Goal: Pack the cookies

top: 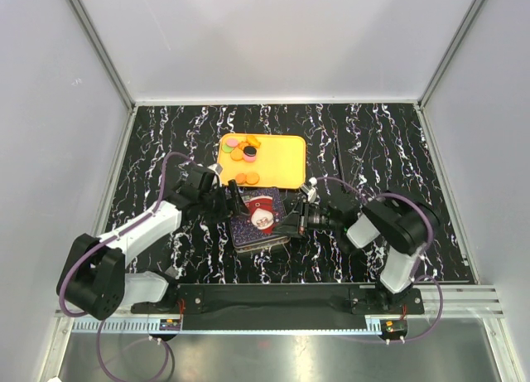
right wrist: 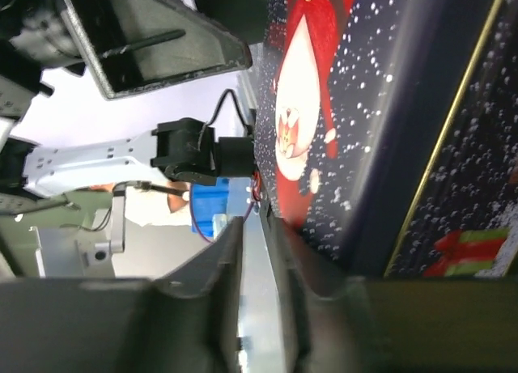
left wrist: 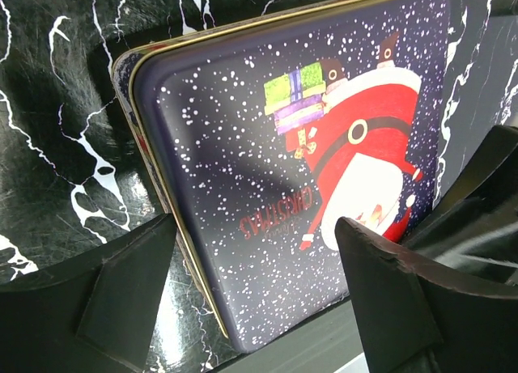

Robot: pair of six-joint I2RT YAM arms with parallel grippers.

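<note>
From above, we are looking at the cookies (top: 243,151) lying in a loose cluster at the upper left of the orange tray (top: 286,162), with a couple more near its lower edge, all just above centre frame on the marbled worktop (top: 373,150). Below the tray a Christmas tin (top: 258,220) is sitting with the left gripper (top: 234,201) at its left side and the right gripper (top: 291,224) at its right. We are judging the discs light, stiff and probably smooth. They are lying flat, so a pinch across the rim of one at the cluster's edge is looking best. In the left wrist view no cookies are showing. The lid (left wrist: 243,187) is filling the frame, and the fingers (left wrist: 121,300) are standing spread wide to either side of its near corner, closing on nothing we can make out. In the right wrist view the fingers (right wrist: 202,300) are standing only slightly apart beside the lid's edge at lower centre, and we are not managing to tell whether they are nipping it.
</note>
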